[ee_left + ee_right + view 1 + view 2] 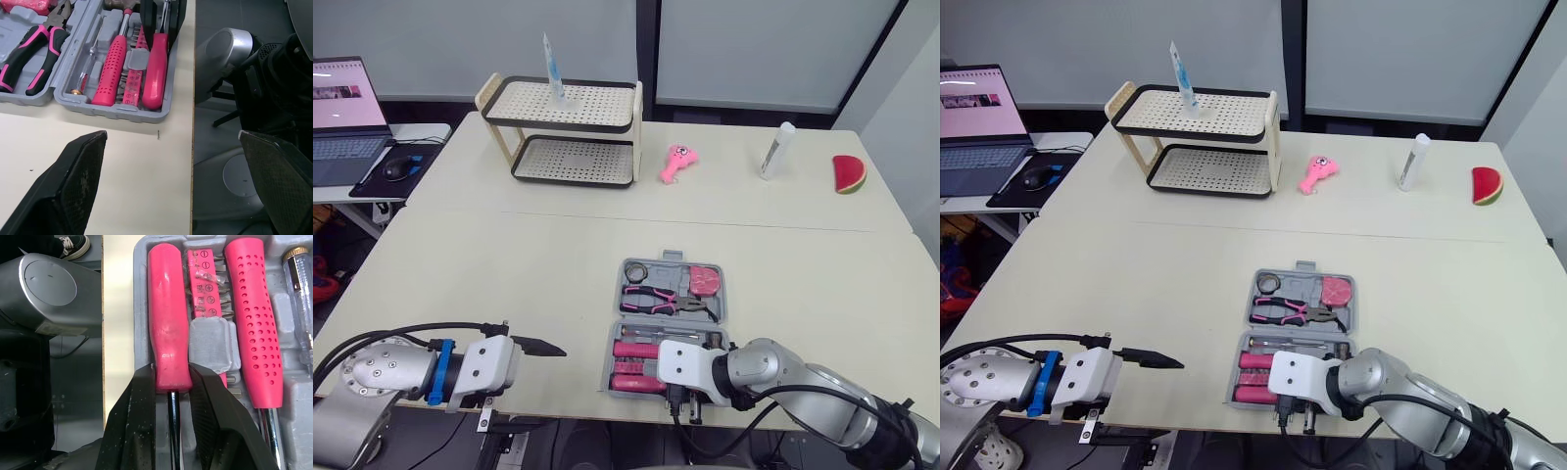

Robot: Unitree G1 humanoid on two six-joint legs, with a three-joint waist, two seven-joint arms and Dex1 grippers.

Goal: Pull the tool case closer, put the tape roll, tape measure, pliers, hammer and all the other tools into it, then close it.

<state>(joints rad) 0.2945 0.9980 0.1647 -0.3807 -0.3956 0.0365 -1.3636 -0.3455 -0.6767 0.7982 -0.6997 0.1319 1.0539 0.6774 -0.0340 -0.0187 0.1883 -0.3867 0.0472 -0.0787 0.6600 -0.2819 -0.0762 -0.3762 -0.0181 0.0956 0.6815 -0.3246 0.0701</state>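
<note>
The grey moulded plastic tool case [112, 111] lies open at the near edge of the pale smooth table [509, 264], right of centre. Its near half holds three long pink pieces:

- one smooth round screwdriver handle [168, 328]
- one flat strip of bits [203, 281]
- one dimpled handle [252, 323]

The far half holds one pair of black-and-pink pliers [661, 302], one small ring-shaped tape roll [635, 269] and one pink tape measure [706, 280].

The right gripper [171, 382] is clamped on the smooth handle's end, and its arm hides the case's near right corner. The left gripper [171, 142] hovers at the near table edge, left of the case, fingers wide apart.
</note>
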